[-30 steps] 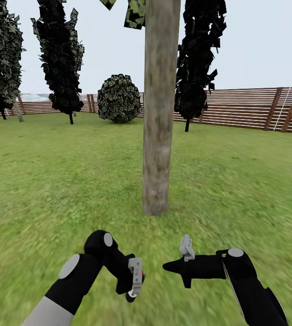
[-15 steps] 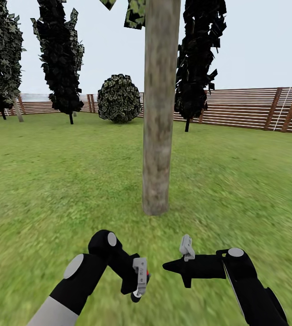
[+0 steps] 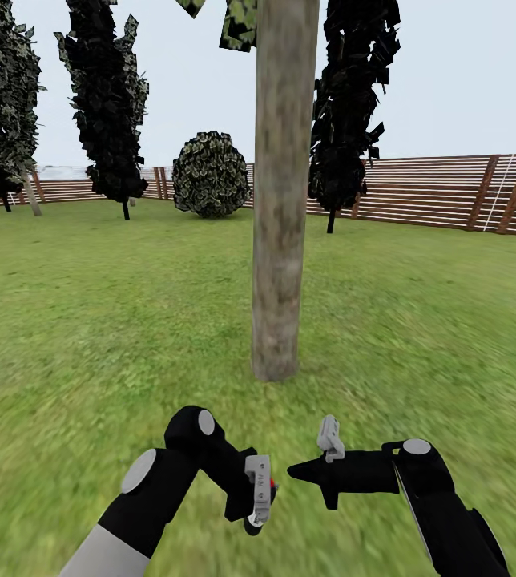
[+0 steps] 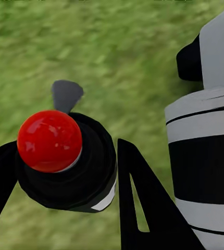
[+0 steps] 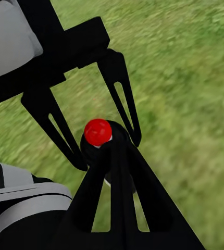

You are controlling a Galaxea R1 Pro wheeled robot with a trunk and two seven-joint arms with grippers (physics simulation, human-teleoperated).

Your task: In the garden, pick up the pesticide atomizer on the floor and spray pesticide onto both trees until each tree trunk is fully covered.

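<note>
A: Status?

B: We've got the pesticide atomizer [image 4: 65, 161] off the floor. Left gripper [image 4: 60, 172] is clamped on it: black fingers [image 4: 143, 208] bracket the dark body either side, red cap [image 4: 49, 140] sitting up between them. A small grey tab, possibly the nozzle, pokes out just past the cap.

A: Right side?

B: Right gripper [image 5: 114, 156] is nosed in right beside the left one. In its wrist view its fingers read as one dark wedge ending just short of the red cap. We can't tell if they're parted or closed, or if they touch the bottle.

A: Arm pose?

B: From the head view, left gripper [image 3: 258, 501] hangs low in front of us, forearm angled in toward centre, wrist turned down. The right gripper [image 3: 302, 471] points across toward it, forearm near level, elbow out at our right. Tips are near each other, grass under both.

A: Target?

B: One tree trunk [image 3: 280, 192] is straight ahead of the jaws, near, mottled grey-brown, rooted in the lawn [image 3: 90, 320]. We see no spray or wet coating on it, so we judge coverage not started. Second tree isn't identifiable; beyond are dark narrow trees, a round bush [image 3: 210, 174] and the fence [image 3: 450, 192].

A: Remaining?

B: Pickup done. Left: aim the nozzle, coat this trunk fully, then find and coat the other.
</note>
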